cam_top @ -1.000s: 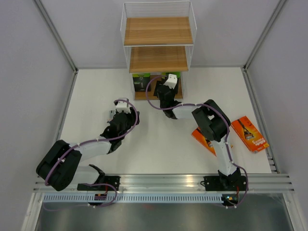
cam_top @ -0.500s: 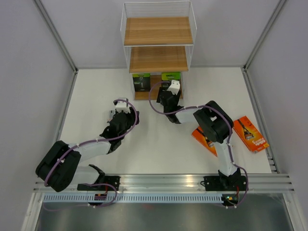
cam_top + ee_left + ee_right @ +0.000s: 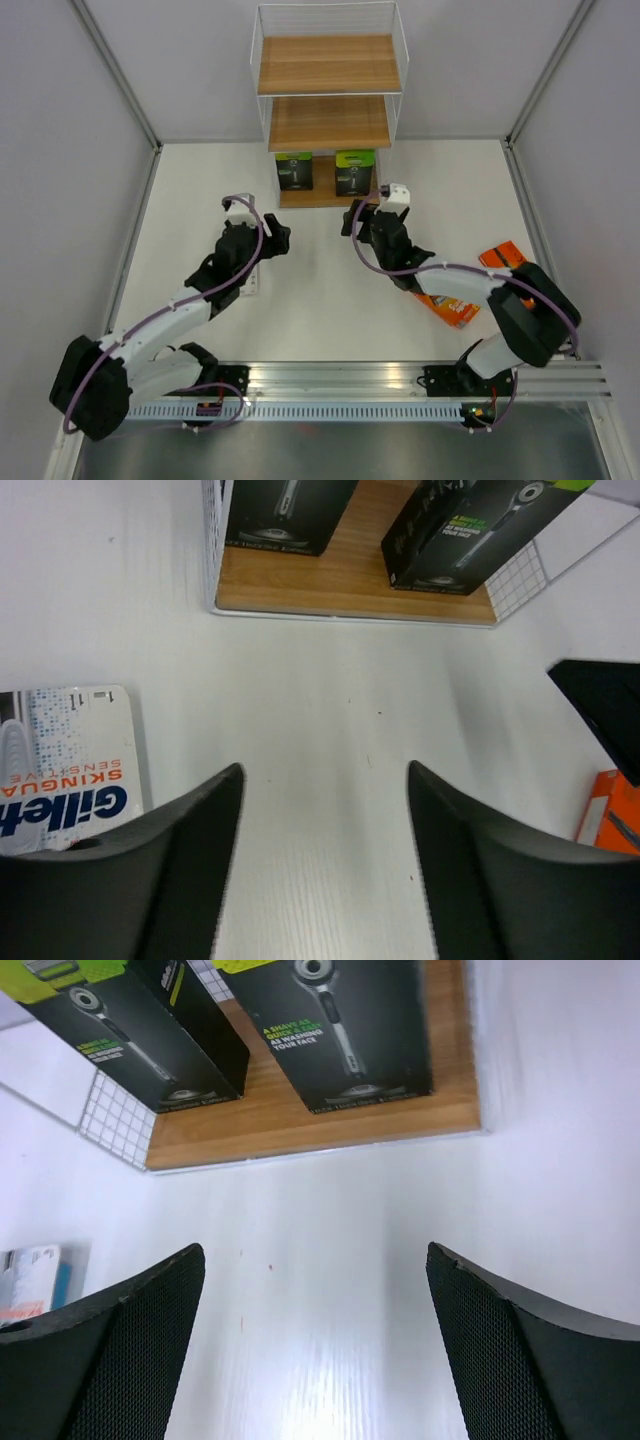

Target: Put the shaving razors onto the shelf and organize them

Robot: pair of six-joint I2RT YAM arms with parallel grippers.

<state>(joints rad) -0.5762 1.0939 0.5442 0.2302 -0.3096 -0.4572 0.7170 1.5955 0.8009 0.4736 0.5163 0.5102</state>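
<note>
The shelf (image 3: 330, 122) stands at the far middle of the table. Two black shaving razor packs (image 3: 293, 171) (image 3: 354, 172) stand side by side on its bottom board (image 3: 300, 1120). My right gripper (image 3: 362, 216) (image 3: 314, 1250) hovers open just in front of that board, with nothing between its fingers. To its left my left gripper (image 3: 270, 238) (image 3: 323, 770) is also open and empty over the bare table. The clear-and-blue blister pack (image 3: 65, 770) lies flat beside the left finger. An orange pack (image 3: 452, 308) lies partly under the right arm, and another orange pack (image 3: 500, 256) lies further right.
The shelf's top board (image 3: 329, 64) and middle board carry nothing. Grey walls close in the table on the left, back and right. The arm bases sit on a metal rail (image 3: 340, 378) at the near edge.
My right gripper has backed out of the bottom tier, leaving the second black pack standing there, and opened wider. The left gripper rose a little and opened further.
</note>
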